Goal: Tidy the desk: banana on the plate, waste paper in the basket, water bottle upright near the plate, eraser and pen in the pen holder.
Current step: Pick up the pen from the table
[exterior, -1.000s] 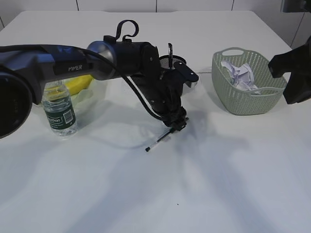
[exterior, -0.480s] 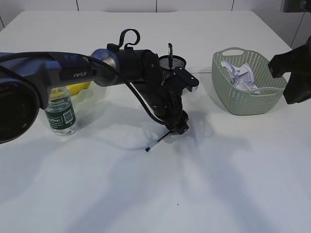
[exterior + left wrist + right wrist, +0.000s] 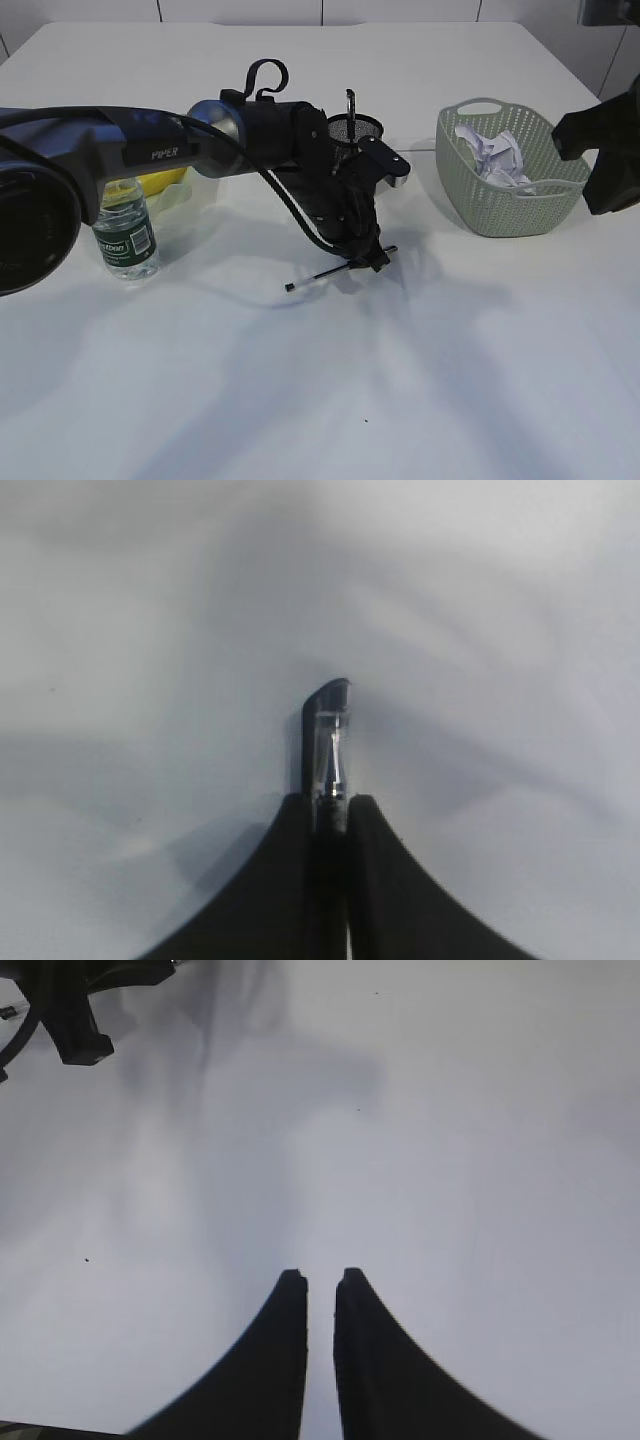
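Exterior view: white surface (image 3: 430, 380), left arm reaching across the middle, left gripper (image 3: 376, 258) low over it. Left gripper jaws are clamped on one end of the pen (image 3: 325, 273); left wrist view confirms this, with the pen's clear end (image 3: 328, 745) sticking out just past the fingertips.

Right gripper (image 3: 320, 1278): jaws nearly together, nothing between them, hanging over bare surface, well apart from everything.

Basket (image 3: 508, 190) sits to the left gripper's right and beyond, crumpled paper (image 3: 495, 152) already inside. Mesh pen holder (image 3: 355, 130) stands directly behind the left gripper, near. Water bottle (image 3: 124, 235) is upright, well off to its left, with the banana (image 3: 162, 180) behind it.

Pen axis: nearly level, running from the jaws out to the left, free tip (image 3: 290, 287) lowest and at or near the surface.

Judgement on the step in hand, pen into holder: lift clear first, swing the long axis to vertical, tip down, centre over the rim, then release.
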You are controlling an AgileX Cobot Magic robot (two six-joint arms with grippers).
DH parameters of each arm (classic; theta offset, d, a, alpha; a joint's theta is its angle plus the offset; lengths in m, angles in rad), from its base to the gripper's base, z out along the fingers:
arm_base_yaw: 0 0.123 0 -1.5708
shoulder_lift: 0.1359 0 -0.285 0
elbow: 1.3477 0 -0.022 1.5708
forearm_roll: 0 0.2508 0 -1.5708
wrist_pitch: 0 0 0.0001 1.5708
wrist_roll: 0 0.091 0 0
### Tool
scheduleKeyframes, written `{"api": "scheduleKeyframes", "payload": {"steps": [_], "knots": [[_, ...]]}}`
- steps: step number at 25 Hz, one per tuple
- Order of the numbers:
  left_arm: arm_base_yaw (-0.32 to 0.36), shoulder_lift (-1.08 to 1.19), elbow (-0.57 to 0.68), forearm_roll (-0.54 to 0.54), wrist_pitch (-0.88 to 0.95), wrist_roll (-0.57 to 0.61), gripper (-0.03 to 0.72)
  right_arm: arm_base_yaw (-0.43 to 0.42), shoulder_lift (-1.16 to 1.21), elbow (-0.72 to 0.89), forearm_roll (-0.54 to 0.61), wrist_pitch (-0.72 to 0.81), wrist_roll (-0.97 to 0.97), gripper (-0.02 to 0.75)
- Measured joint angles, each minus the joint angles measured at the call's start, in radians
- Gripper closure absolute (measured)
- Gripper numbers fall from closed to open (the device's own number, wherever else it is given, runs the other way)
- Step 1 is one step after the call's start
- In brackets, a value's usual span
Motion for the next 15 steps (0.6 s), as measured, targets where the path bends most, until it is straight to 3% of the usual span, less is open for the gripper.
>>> {"api": "scheduleKeyframes", "payload": {"steps": [15], "knots": [[0.0,-0.006,0.0,0.008,0.019,0.0,0.653,0.0,0.0,0.0,-0.004,0.0,0.0,0.668]]}}
